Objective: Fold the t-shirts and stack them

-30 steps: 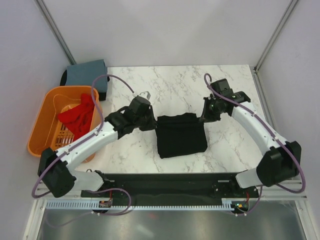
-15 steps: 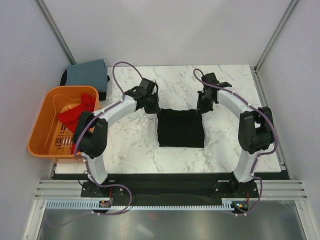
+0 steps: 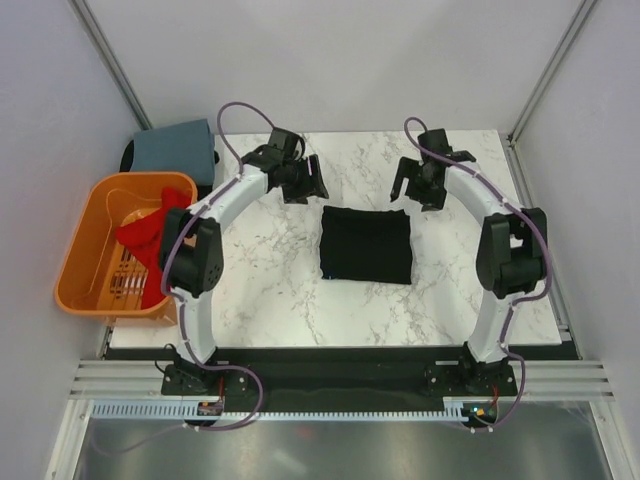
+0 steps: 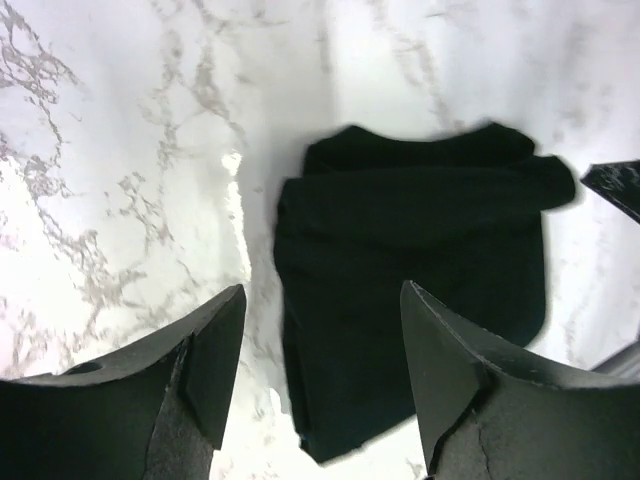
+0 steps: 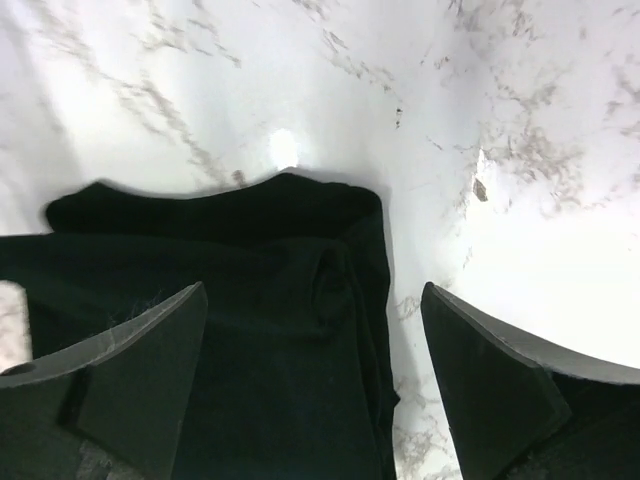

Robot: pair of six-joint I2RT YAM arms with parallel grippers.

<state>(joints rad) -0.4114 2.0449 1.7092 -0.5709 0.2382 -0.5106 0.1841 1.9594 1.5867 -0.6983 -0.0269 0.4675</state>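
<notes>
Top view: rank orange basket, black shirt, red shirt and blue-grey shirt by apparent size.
1. orange basket
2. black shirt
3. red shirt and blue-grey shirt: about alike; the red one is bunched inside the basket, so unranked.

No text, label, brand, number or sign can be read in any view.

matt cloth tee [image 3: 366, 244], glossy table [image 3: 270, 285], perhaps marble

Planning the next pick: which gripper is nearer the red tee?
Left. The left gripper hangs open to the right of the basket holding the red tee. The right gripper is farther right, past the black tee.
</notes>
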